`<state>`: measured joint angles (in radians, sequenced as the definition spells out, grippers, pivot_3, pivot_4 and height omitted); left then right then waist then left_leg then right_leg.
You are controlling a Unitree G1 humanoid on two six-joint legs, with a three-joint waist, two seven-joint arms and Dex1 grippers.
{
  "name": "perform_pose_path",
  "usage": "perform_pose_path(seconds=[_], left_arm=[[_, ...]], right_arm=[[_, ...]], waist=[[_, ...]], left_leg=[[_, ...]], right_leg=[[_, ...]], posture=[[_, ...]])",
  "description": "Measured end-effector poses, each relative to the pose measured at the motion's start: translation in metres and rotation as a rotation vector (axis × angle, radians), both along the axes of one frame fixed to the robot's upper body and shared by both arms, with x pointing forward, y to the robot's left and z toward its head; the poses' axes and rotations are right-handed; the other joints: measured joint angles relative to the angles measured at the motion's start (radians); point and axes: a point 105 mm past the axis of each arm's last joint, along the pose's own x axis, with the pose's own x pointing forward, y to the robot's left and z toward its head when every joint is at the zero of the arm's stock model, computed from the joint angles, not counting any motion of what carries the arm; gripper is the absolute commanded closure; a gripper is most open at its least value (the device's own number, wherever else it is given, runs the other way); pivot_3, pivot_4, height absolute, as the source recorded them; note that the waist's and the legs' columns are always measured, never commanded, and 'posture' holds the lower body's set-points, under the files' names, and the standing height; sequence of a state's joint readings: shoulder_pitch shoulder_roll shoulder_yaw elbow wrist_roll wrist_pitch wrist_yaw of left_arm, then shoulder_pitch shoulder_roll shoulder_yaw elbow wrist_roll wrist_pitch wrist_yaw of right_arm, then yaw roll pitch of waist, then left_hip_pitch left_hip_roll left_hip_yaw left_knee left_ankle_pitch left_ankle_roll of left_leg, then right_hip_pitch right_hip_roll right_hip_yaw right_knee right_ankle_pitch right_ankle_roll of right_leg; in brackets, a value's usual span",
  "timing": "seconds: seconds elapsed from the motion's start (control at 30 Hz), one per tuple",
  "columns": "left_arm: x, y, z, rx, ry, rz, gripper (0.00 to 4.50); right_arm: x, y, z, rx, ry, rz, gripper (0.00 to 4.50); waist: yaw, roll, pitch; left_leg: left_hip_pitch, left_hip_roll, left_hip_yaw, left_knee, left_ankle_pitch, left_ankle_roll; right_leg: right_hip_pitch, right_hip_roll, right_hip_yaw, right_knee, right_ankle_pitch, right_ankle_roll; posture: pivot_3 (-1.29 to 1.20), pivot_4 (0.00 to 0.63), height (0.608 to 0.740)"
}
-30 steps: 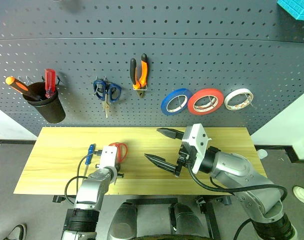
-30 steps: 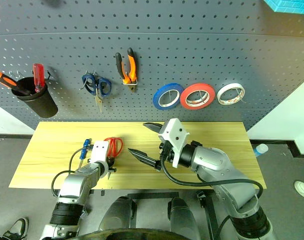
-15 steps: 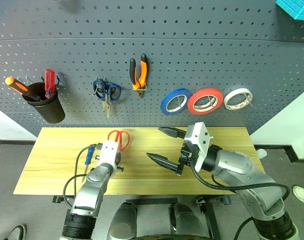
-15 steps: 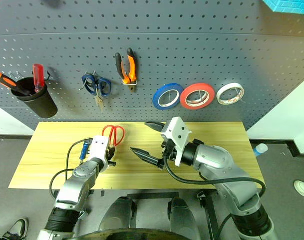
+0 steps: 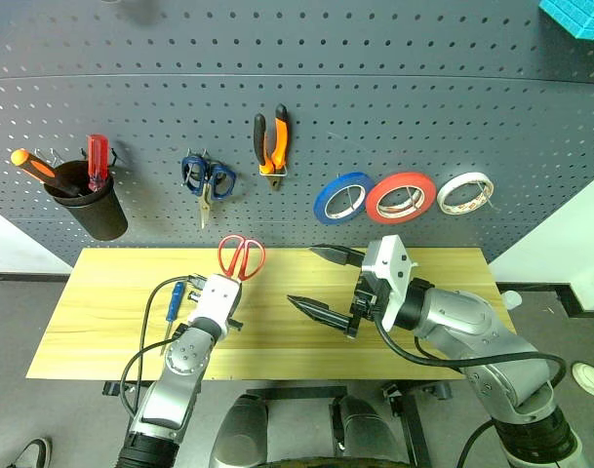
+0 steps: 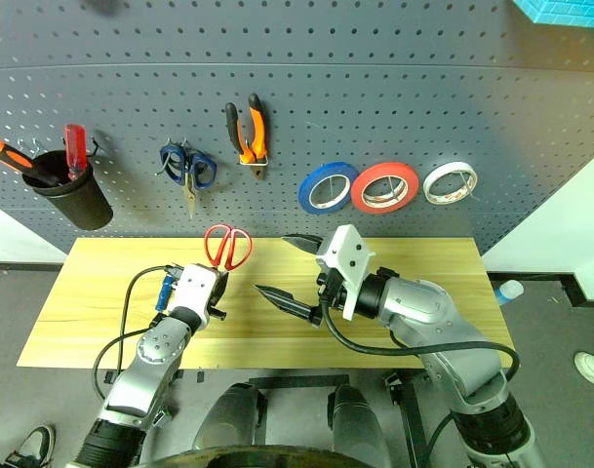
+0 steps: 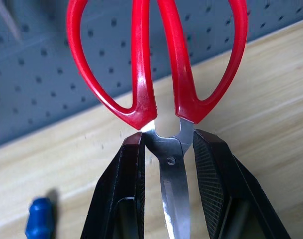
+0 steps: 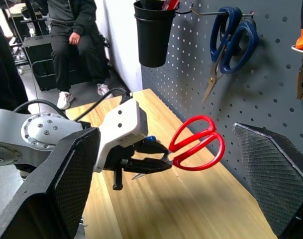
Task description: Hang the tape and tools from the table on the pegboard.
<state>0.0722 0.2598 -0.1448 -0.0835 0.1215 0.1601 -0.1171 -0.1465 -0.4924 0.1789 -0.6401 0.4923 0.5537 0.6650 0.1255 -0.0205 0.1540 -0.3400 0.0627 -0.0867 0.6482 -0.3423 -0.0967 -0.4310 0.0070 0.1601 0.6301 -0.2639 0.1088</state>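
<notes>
My left gripper (image 5: pixel 227 284) is shut on the blades of the red-handled scissors (image 5: pixel 241 256), held above the table (image 5: pixel 101 302). Their red loops (image 7: pixel 141 99) point up toward the pegboard (image 5: pixel 423 97). The black fingers (image 7: pixel 131 169) clamp the steel at the pivot. My right gripper (image 5: pixel 302 277) hovers over the table's middle, open and empty, facing the scissors. The red tape (image 5: pixel 401 198) hangs on the pegboard between a blue and a white roll. The orange-and-black pliers (image 5: pixel 272 141) hang there too.
Blue-handled scissors (image 5: pixel 208 178), a blue roll (image 5: pixel 342 198), a white roll (image 5: pixel 466 192) and a black cup with screwdrivers (image 5: pixel 87 200) hang on the pegboard. A small blue-handled tool (image 5: pixel 176 300) lies on the table beside my left arm. A person (image 8: pixel 71 30) sits beyond the table's left end.
My left gripper has risen off the table with the scissors and tipped from pointing down to nearly level, so the red handles now sit higher, near the pegboard. The right arm has kept still.
</notes>
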Motion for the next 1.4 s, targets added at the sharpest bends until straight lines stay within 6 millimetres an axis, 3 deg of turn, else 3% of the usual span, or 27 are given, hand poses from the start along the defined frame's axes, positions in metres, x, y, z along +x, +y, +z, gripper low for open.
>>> perform_pose_path(seconds=[0.5, 0.73, 0.93, 1.07, 1.4], left_arm=[[-0.016, -0.007, 0.043, 0.027, -0.471, -0.114, 3.45], [-0.018, 0.015, 0.063, 0.091, -0.623, -0.007, 3.45], [-0.005, 0.027, 0.089, 0.097, -0.734, 0.09, 3.45], [0.002, 0.022, 0.096, 0.075, -0.753, 0.095, 3.45], [0.018, 0.012, 0.093, 0.057, -0.709, 0.071, 3.45]], right_arm=[[0.007, -0.002, 0.0, -0.01, -0.017, -0.006, 0.0], [0.007, -0.002, 0.001, -0.007, -0.025, 0.001, 0.0], [0.008, -0.003, -0.001, -0.009, -0.018, 0.0, 0.0], [0.008, -0.003, -0.001, -0.009, -0.018, 0.001, 0.0], [0.008, -0.003, -0.001, -0.01, -0.019, -0.006, 0.0]], waist=[[0.028, 0.0, -0.001], [0.051, 0.0, -0.001], [0.06, 0.0, -0.002], [0.063, 0.0, -0.002], [0.076, 0.0, -0.004]], left_leg=[[0.001, 0.0, 0.001, 0.001, 0.0, 0.0], [0.001, 0.0, 0.001, 0.001, 0.0, 0.0], [0.002, 0.0, 0.001, 0.003, 0.0, 0.0], [0.002, 0.0, 0.001, 0.003, 0.0, 0.0], [0.002, 0.0, 0.001, 0.003, 0.0, 0.0]], right_leg=[[0.001, 0.0, 0.0, 0.001, 0.001, 0.002], [0.001, 0.0, 0.0, 0.001, 0.002, 0.002], [0.002, 0.0, 0.0, 0.001, 0.002, 0.002], [0.002, 0.0, 0.0, 0.002, 0.003, 0.002], [0.003, 0.0, 0.0, 0.002, 0.003, 0.002]], posture=[[0.29, 0.105, 0.727], [0.29, 0.106, 0.727], [0.29, 0.105, 0.727], [0.29, 0.103, 0.727], [0.28, 0.099, 0.727]])
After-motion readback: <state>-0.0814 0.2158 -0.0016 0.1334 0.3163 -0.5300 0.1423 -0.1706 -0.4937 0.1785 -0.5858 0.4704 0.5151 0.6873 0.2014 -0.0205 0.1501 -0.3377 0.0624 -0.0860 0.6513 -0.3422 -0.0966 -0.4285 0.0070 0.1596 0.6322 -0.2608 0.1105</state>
